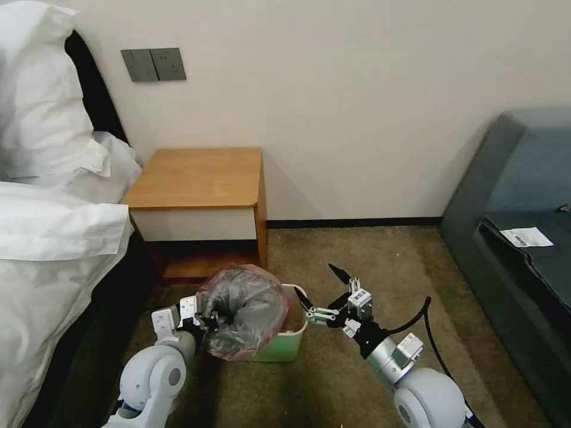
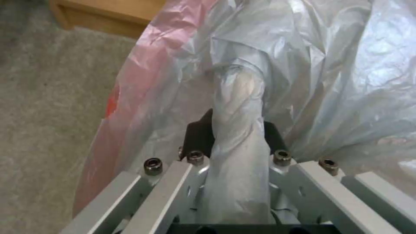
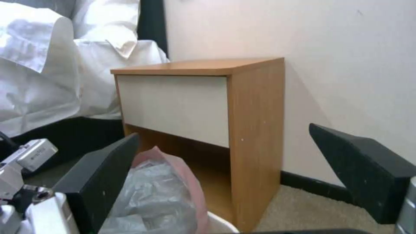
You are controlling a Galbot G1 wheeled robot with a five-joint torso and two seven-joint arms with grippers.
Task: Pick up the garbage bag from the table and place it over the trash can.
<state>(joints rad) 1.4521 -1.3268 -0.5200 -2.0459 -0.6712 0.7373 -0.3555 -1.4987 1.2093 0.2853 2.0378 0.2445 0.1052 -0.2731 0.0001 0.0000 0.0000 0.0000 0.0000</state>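
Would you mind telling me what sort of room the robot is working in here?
Most likely a hotel room or bedroom: a bed with white pillows stands beside a wooden nightstand, with carpet, a grey sofa and a small trash can on the floor.

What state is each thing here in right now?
garbage bag: bunched, held over the bin's left side
trash can: upright on carpet, partly covered
table: top bare
left gripper: jaws shut on the bag
right gripper: jaws open, beside the bin
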